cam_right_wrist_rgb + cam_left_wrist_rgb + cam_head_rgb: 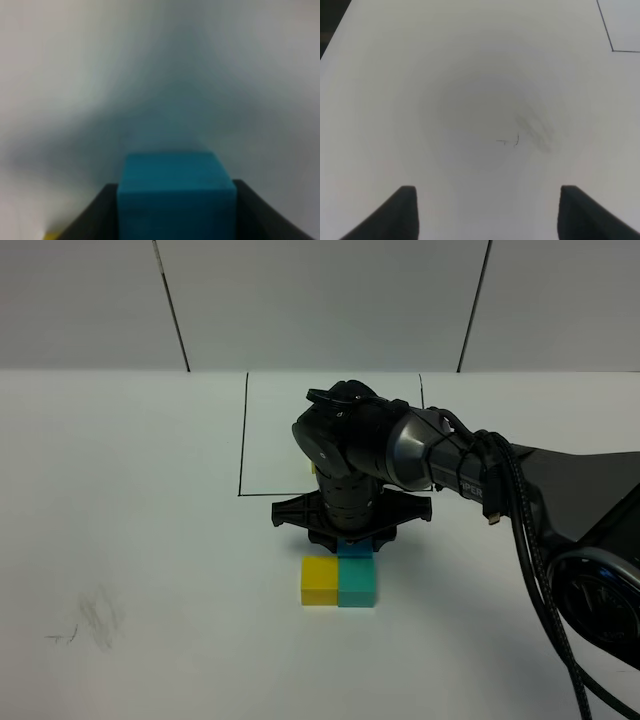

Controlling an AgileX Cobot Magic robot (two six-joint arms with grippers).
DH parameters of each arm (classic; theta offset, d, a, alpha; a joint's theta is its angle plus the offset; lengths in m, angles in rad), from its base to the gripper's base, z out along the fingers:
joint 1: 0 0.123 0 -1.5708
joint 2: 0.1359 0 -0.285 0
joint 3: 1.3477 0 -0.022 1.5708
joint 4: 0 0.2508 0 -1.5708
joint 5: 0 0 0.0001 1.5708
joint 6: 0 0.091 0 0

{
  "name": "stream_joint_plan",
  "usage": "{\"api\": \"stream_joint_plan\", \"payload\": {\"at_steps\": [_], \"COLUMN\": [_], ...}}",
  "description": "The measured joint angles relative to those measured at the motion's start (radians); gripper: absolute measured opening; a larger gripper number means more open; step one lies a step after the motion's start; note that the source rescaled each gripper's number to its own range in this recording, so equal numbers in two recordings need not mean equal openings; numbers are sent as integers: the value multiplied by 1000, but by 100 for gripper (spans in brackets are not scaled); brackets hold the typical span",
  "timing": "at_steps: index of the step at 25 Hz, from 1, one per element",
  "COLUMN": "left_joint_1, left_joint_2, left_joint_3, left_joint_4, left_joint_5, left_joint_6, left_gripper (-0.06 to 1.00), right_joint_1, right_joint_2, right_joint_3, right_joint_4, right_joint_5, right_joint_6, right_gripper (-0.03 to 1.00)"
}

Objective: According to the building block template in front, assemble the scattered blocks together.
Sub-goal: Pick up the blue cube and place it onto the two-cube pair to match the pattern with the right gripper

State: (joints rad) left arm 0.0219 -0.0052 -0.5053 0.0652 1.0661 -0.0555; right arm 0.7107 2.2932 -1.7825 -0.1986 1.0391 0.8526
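The building block template is almost wholly hidden in the exterior high view: the right arm [420, 455] covers the interior of the black drawn rectangle [243, 440], and only a faint yellowish sliver is seen at the arm's left edge, too small to identify. The rectangle's right half is masked by the arm. The right wrist view is strongly blurred, and the left wrist view cuts off its fingers at the frame edge.

Three scattered blocks are counted. All are placed just in front of the rectangle's near line. The yellow block [320, 580] is seen furthest left of that line's centre, with the teal-green block [358, 582] touching its right face. Both rest on the white table [120, 540]. A sky-blue block [354, 549] is seen directly behind the teal-green block, largely covered by the right gripper [352, 540]. The blocks are plain cubes of equal size with matte faces.

Two grippers are counted. The left gripper [487, 212] is shown spread wide, its two dark fingers [402, 210] well apart over bare table with faint pencil marks [516, 140]; a corner of the rectangle is seen in that view. The right gripper is pressed onto the sky-blue block [176, 200], one finger against each side.
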Motion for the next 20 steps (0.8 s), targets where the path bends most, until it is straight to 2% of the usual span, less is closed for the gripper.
{"api": "stream_joint_plan", "payload": {"at_steps": [20], "left_joint_1": [0], "left_joint_2": [0], "left_joint_3": [0], "left_joint_4": [0], "left_joint_5": [1], "left_joint_6": [0], "left_gripper": [36], "right_joint_1": [0], "right_joint_2": [8], "right_joint_3": [0], "right_joint_4": [3], "right_joint_5": [1], "right_joint_6": [5], "right_gripper": [27]}}
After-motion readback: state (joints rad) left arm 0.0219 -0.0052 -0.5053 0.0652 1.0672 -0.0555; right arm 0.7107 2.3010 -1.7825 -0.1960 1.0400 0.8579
